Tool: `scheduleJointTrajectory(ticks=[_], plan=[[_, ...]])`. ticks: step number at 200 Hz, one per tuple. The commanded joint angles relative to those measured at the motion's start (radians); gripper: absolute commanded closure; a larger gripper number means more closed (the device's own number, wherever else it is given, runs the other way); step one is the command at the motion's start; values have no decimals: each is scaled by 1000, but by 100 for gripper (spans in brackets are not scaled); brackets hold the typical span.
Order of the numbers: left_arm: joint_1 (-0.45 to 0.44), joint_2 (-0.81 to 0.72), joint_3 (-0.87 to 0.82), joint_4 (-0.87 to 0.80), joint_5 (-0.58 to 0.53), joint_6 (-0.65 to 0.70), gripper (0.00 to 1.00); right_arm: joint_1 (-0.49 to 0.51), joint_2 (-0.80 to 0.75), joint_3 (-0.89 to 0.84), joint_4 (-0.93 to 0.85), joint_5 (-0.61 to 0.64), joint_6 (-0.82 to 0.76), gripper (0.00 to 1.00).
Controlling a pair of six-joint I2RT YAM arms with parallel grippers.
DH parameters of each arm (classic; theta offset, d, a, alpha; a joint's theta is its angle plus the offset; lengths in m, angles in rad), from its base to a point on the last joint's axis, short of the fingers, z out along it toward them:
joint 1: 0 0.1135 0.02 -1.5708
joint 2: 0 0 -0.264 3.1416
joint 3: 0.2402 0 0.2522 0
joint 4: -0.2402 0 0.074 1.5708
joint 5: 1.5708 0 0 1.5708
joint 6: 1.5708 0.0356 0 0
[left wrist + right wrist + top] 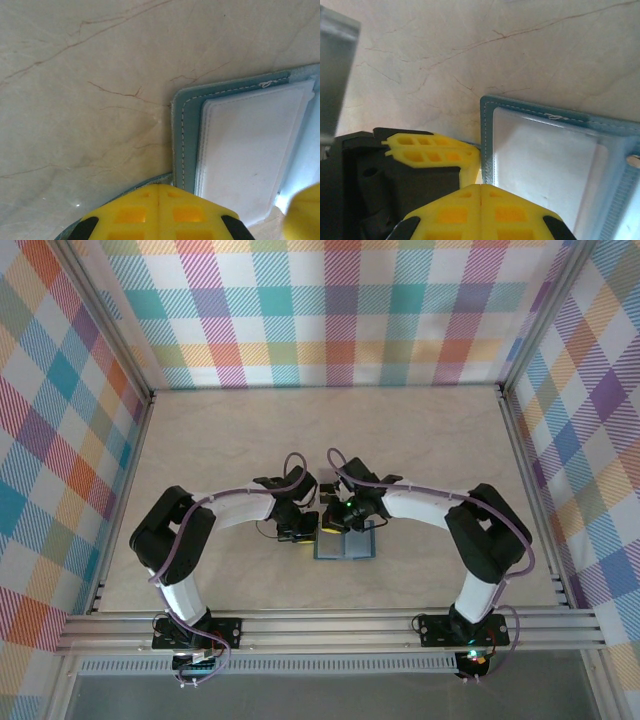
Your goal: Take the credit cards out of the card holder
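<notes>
The card holder (347, 546) lies opened flat on the table, teal at its stitched border (183, 142) and pale grey-white on the inside panel (247, 150). My left gripper (298, 532) is shut, its yellow tips (159, 187) meeting right beside the holder's left edge with nothing visible between them. Beside it my right gripper (338, 523) is also shut, and its tips (481, 187) touch the holder's left edge (486, 145). The left gripper's fingers (435, 150) sit just left of that edge. The credit cards are hidden; the pale panel (545, 170) covers whatever lies inside.
The beige marbled table (330, 440) stretches away behind the holder. Plaid walls (330, 310) close in the back and both sides. An aluminium rail (330, 625) with both arm bases runs along the near edge. A blurred grey part (335, 75) hangs at the upper left of the right wrist view.
</notes>
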Motion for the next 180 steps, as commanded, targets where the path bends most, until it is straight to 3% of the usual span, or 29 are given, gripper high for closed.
scheduleJointTrajectory(ticks=[1, 72, 180], plan=[[-7, -8, -39, 5, -15, -6, 95, 17, 35, 43, 20, -26, 19, 97], [-7, -32, -59, 5, -21, -9, 96, 43, 112, 54, 22, -36, 17, 94], [-6, -53, -74, 10, -24, -17, 96, 50, 106, 16, -12, -1, 18, 92]])
